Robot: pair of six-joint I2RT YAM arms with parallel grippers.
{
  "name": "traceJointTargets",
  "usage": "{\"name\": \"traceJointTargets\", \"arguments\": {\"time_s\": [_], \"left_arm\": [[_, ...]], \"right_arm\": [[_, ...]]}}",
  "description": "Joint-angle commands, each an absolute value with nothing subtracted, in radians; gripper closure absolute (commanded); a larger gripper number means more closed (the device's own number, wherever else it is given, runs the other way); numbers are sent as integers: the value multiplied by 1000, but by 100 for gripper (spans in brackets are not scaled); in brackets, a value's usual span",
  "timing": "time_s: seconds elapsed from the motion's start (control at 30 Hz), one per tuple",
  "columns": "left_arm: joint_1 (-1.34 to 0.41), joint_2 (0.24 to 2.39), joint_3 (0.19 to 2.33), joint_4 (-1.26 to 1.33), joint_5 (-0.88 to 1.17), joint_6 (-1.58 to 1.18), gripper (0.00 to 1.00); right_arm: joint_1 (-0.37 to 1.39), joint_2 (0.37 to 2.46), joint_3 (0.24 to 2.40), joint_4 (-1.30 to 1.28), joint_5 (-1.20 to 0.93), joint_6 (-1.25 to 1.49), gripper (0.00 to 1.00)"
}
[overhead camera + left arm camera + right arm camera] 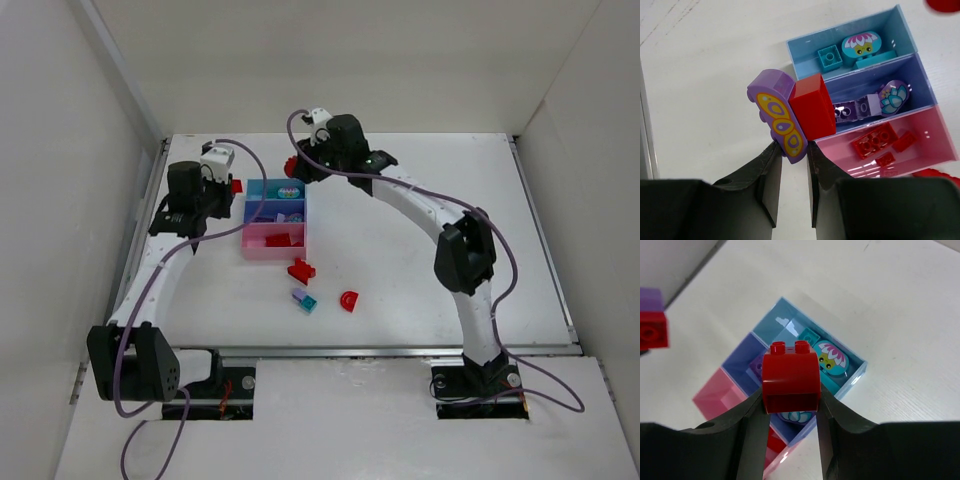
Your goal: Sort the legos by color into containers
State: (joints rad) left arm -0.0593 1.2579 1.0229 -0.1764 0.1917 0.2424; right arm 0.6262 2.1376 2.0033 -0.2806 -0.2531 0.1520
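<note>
My left gripper (792, 150) is shut on a purple piece with yellow ovals (776, 112) that has a red brick (812, 105) joined to it, held just left of the containers (274, 215). My right gripper (791, 401) is shut on a red rounded brick (791, 372) above the light blue tray (790, 315). The light blue tray (807, 47) holds teal pieces, the purple-blue tray (850, 85) lilac ones, and the pink tray (932, 135) red bricks. Loose on the table lie a red brick (301, 269), a lilac-and-teal pair (303, 299) and a red arch (348, 300).
White walls enclose the table on the left, back and right. The left arm (160, 260) runs along the left wall. The right arm (440, 225) arches over the table's middle towards the trays. The loose legos lie just in front of the pink tray.
</note>
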Motion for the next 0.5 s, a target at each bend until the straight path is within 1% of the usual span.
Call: {"name": "traceJointTargets", "arguments": {"time_s": [0.0,0.03,0.1,0.2,0.3,0.43,0.47], "left_arm": [[-43,1183,1012,-164,207,146,100],[-31,1183,1002,-164,207,146,100],[-31,1174,989,-152,193,137,100],[-6,1173,971,-127,193,126,100],[-6,1173,971,-107,207,126,100],[-6,1173,971,-89,216,137,100],[-6,1173,971,-89,225,146,100]], "right_arm": [[653,2141,2051,-272,-322,28,100],[681,2125,2034,-272,-372,-9,100],[718,2079,1935,-272,-373,-122,100],[776,2043,1804,-250,-330,-193,100],[787,2034,1758,-250,-321,-193,100],[822,2034,1735,-250,-212,-193,100],[822,2034,1735,-250,-198,-193,99]]}}
